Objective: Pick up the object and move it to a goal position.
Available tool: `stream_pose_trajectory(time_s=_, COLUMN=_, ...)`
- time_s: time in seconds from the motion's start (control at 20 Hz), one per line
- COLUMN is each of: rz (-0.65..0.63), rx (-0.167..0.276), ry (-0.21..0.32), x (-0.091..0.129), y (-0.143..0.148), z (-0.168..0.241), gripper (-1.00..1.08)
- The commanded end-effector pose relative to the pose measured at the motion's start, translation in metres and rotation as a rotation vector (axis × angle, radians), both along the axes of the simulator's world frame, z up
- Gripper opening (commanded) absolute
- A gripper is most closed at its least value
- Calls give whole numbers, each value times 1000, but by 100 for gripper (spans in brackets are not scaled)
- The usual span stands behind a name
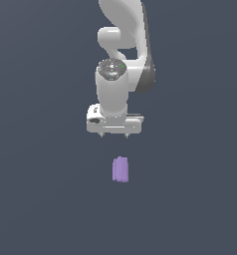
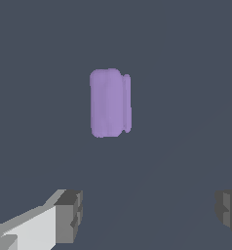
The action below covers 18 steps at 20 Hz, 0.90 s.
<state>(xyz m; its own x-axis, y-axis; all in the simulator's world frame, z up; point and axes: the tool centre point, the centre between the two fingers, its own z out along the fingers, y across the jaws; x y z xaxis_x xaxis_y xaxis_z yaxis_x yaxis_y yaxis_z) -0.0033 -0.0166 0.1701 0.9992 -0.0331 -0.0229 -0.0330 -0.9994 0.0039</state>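
- The floor (image 1: pixel 41 199) under me is one flat, dark slate-blue surface, plain and unmarked, and it fills both views out to every edge.
- No wall, horizon or table rim shows; I cannot tell where this surface ends.
- My arm (image 1: pixel 125 30) comes in from the top of the exterior view, white with a dark grey band, and it points my claw (image 1: pixel 113 136) straight down.
- My claw is spread wide and holds nothing: in the wrist view one finger (image 2: pixel 69 215) and the other sit far apart near the frame's two sides, with bare floor between them.
- In the exterior view only my short fingertips poke out under the white hand, and they touch nothing.
- The block (image 1: pixel 120 170) lies on the floor, light purple, longer than wide, with rounded ridged sides.
- It sits lower in the exterior view than my claw, apart from it, with a strip of bare floor between my fingertips and its near end.
- In the wrist view the block (image 2: pixel 110 103) lies clear of both fingers, and it looks narrower than the gap between them.
- Bare floor rings the block on all sides, so every edge of it is open.
- I cannot tell my height above the floor from these views.
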Motion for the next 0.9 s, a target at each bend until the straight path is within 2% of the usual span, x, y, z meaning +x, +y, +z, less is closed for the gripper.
stream_pose_trajectory(time_s=0.0, rz=0, rx=0, ry=0, x=0, y=0, z=0, gripper=100)
stream_pose_trajectory(time_s=0.4, rz=-9, rx=-28, ry=-14, x=8, y=-9, z=13, gripper=100)
stream_pose_trajectory(time_s=0.85, rz=-6, rx=-27, ry=-15, x=14, y=-7, z=6, gripper=100)
